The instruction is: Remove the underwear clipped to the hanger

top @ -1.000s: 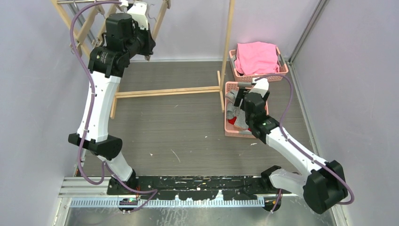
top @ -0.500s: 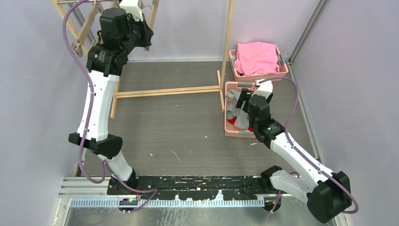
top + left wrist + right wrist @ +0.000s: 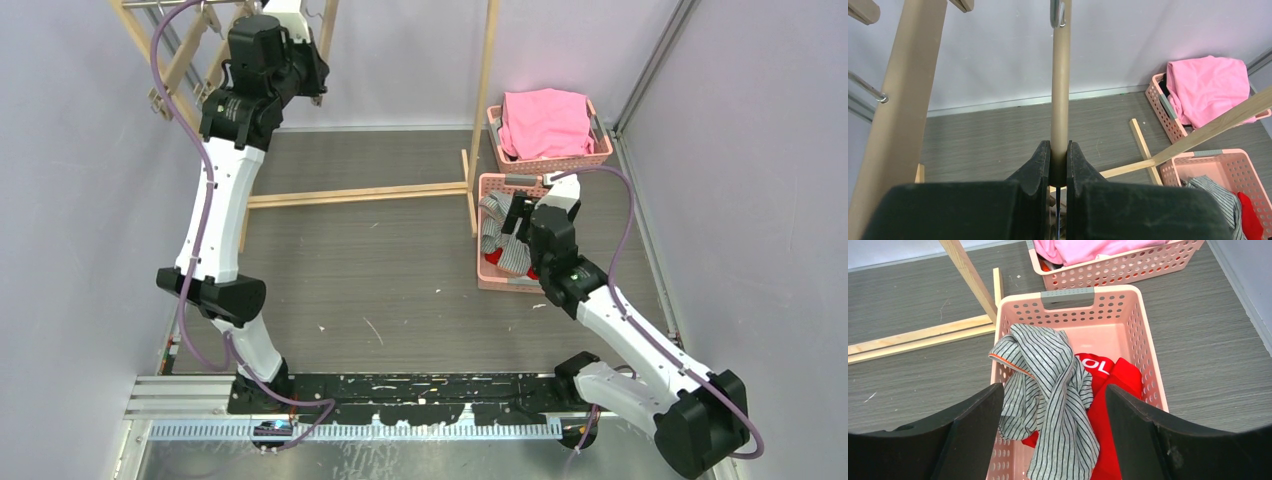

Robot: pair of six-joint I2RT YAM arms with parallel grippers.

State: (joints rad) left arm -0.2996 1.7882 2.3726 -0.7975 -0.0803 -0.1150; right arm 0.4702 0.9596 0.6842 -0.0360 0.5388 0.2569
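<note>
The grey-and-white striped underwear [image 3: 1048, 390] lies draped over the left rim of the near pink basket [image 3: 1068, 292], on top of the red underwear with white lettering [image 3: 1115, 382]. Both also show in the top view, striped [image 3: 497, 238] and red [image 3: 492, 257]. The cream piece is out of view. My right gripper [image 3: 1053, 395] is open and empty, just above the striped piece. My left gripper [image 3: 1059, 147] is shut on the round wooden bar of the hanger [image 3: 1060, 90], high up at the rack [image 3: 305, 70]. No cloth shows on that bar.
A second pink basket [image 3: 600, 150] behind the first holds the pink cloth [image 3: 545, 120]. The wooden drying rack has an upright post [image 3: 485, 100] beside the baskets and a floor rail [image 3: 355, 195]. Its slanted legs [image 3: 903, 100] stand close beside my left gripper.
My left arm has shifted slightly at the top of the rack, still gripping the bar. My right arm has barely moved and stays over the near basket.
</note>
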